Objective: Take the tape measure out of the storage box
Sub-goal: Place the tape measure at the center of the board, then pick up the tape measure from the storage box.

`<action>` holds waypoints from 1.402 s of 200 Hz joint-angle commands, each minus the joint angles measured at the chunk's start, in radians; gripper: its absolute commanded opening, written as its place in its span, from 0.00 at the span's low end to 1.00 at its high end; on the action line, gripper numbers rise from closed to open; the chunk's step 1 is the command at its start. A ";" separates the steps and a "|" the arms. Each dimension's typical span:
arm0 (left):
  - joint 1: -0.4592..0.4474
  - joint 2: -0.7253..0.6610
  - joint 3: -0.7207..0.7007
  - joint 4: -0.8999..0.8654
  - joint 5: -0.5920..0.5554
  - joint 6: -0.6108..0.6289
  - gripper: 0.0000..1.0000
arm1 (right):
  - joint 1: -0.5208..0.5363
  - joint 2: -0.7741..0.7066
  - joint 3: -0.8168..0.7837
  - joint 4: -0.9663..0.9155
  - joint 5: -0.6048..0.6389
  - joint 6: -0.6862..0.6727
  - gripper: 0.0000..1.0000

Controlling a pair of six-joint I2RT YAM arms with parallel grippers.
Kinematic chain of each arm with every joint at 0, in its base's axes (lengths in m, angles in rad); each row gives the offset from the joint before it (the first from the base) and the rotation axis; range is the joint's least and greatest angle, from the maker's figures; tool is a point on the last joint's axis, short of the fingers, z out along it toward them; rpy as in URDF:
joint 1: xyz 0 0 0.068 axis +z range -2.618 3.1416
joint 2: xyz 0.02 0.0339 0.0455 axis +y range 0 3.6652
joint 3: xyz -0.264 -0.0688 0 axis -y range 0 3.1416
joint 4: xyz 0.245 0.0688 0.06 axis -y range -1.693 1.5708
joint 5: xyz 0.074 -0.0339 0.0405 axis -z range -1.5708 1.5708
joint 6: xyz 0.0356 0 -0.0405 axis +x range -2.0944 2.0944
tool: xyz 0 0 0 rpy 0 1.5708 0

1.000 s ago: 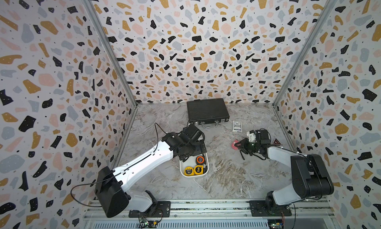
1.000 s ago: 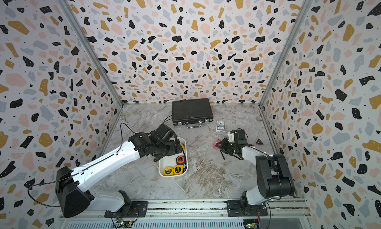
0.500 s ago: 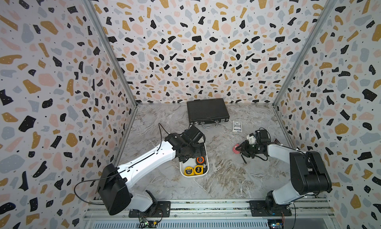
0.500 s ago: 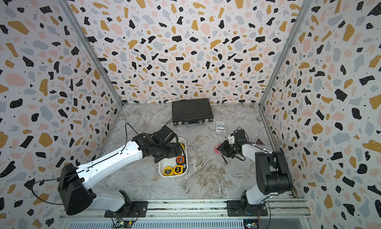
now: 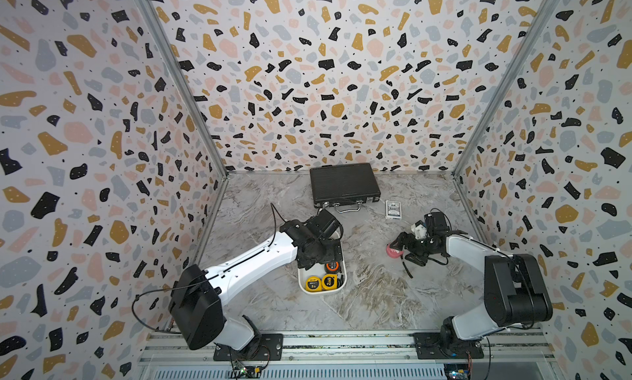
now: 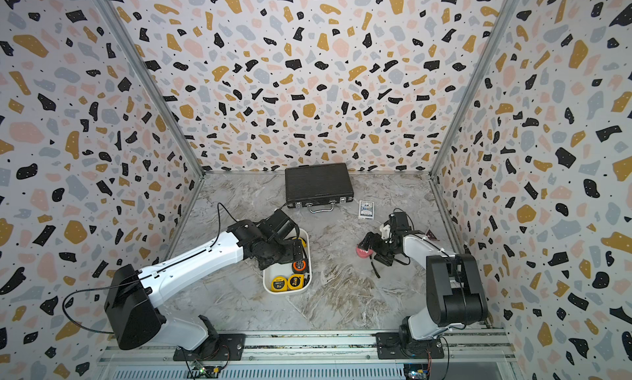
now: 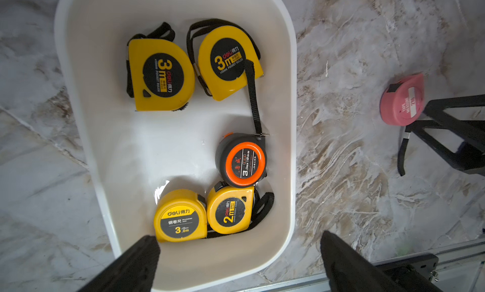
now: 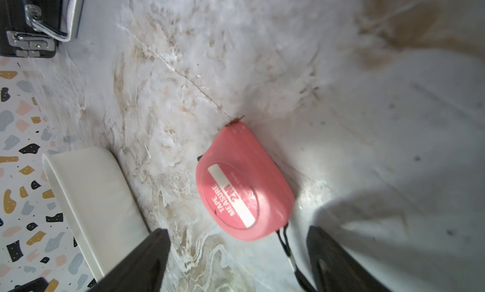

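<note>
The pink tape measure [image 8: 244, 188] is seen flat on the tabletop [image 8: 183, 67], outside the storage box [image 7: 78, 93], ungripped before the open right gripper [image 8: 237, 231]. The left gripper [image 7: 238, 238] is held wide open over the box, where five yellow and orange tape measures [image 7: 160, 75] are kept.

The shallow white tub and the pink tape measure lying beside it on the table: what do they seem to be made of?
The shallow white tub looks like moulded plastic with a smooth, slightly glossy finish: it has rounded corners and soft reflections on its floor. The pink tape measure seems to have a hard plastic case, rather matte, with a white printed label, probably a sticker.
</note>
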 commanded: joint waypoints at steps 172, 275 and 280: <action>0.004 0.295 0.062 0.096 0.011 0.146 0.91 | -0.004 -0.232 0.073 -0.272 0.103 -0.113 1.00; 0.003 0.371 0.084 0.070 -0.050 0.134 0.87 | -0.004 -0.222 0.070 -0.233 0.080 -0.102 0.99; 0.003 0.371 0.083 0.067 -0.054 0.131 0.86 | -0.004 -0.221 0.070 -0.232 0.078 -0.101 0.99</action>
